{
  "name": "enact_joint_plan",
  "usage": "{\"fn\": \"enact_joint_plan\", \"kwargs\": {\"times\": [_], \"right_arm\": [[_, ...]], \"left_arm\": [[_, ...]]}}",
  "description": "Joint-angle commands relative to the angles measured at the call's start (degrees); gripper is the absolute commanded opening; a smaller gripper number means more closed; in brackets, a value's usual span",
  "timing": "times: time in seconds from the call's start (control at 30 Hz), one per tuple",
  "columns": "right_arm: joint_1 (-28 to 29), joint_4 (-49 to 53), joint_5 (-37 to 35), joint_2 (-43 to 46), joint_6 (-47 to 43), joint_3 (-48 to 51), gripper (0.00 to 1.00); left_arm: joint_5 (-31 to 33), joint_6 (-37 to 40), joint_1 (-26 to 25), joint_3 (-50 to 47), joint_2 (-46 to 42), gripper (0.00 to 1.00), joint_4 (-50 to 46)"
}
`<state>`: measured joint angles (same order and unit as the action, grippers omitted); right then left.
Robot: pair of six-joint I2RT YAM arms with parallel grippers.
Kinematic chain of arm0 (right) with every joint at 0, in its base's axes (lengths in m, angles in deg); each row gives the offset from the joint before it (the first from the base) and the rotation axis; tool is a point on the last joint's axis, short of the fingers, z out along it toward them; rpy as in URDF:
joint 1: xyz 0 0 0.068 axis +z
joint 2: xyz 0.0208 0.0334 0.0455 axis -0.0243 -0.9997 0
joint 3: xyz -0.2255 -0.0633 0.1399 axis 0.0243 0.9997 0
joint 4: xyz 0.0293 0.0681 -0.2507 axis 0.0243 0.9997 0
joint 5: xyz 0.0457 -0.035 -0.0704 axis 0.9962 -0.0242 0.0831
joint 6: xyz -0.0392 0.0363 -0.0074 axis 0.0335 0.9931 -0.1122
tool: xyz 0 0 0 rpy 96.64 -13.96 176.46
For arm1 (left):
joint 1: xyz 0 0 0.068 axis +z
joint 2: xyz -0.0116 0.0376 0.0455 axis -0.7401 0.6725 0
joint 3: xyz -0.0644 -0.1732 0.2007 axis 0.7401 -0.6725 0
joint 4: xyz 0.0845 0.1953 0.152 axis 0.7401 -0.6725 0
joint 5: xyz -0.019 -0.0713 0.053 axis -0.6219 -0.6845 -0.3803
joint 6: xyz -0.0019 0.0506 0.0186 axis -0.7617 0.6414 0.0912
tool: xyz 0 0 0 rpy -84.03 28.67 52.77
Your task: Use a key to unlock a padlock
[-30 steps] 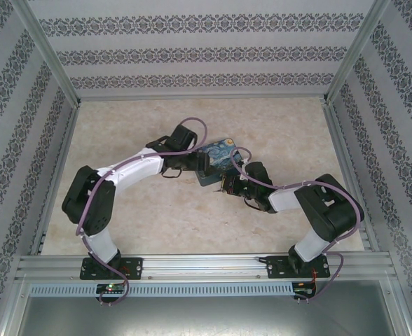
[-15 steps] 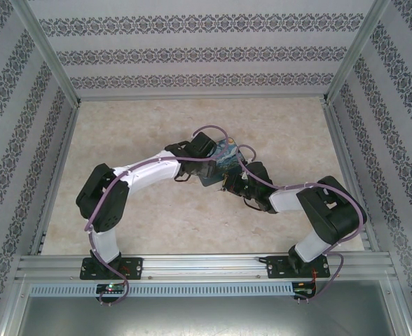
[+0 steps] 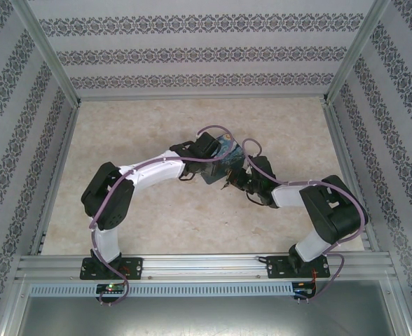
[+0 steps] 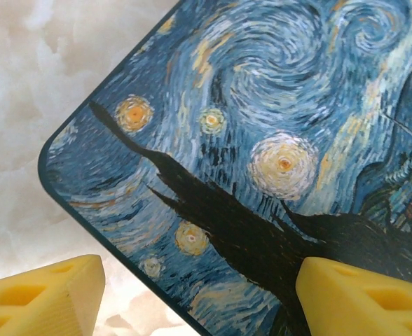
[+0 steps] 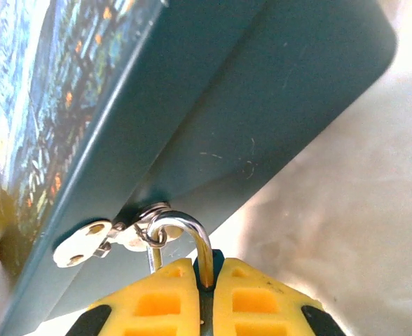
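Observation:
The padlock (image 5: 200,246) shows as a thin metal shackle hooked through the latch ring (image 5: 141,225) of the blue night-sky box (image 5: 262,91). Its body is pinched between my right gripper's (image 5: 207,278) yellow fingers (image 5: 262,301) and almost wholly hidden. That gripper is shut on the padlock at the box's near side (image 3: 216,175). My left gripper (image 4: 199,283) hangs open over a corner of the painted lid (image 4: 262,140), its fingers (image 4: 45,290) wide apart with nothing between them. The key is out of view.
A silver hasp plate (image 5: 83,250) hangs at the box's edge beside the ring. The box lies mid-table on the pale marbled tabletop (image 3: 143,126). Metal frame rails (image 3: 206,264) and patterned walls (image 3: 206,49) enclose the table.
My left arm has shifted slightly to the right, its gripper still at the box lid. The right gripper has shifted slightly up and away with the padlock, and the box has turned a little.

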<state>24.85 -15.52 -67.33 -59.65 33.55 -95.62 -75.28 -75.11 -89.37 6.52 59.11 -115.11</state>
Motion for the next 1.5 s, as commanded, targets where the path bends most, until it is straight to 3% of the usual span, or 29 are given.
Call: {"fn": "enact_joint_plan", "kwargs": {"times": [0.0,0.37,0.87,1.17,1.47], "right_arm": [[-2.3,0.3,1.2,-1.2,-0.3,-3.4,0.00],[-8.6,8.1,8.7,-6.3,-7.4,-12.1,0.00],[-14.2,7.1,14.5,-6.8,-11.6,-9.6,0.00],[-14.4,5.1,15.0,-8.0,-8.8,-11.3,0.00],[-18.2,-1.5,18.9,-14.0,0.5,-16.7,0.00]], "left_arm": [[-0.9,3.0,-0.6,-3.9,6.6,0.73,-9.8],[-2.0,3.0,-0.6,-4.3,8.3,0.70,-9.6],[-3.3,3.1,-0.6,-4.4,9.4,0.68,-8.6],[-4.0,3.3,-0.6,-4.6,10.0,0.67,-8.1],[-4.7,3.2,-0.6,-4.7,10.7,0.67,-7.9]]}}
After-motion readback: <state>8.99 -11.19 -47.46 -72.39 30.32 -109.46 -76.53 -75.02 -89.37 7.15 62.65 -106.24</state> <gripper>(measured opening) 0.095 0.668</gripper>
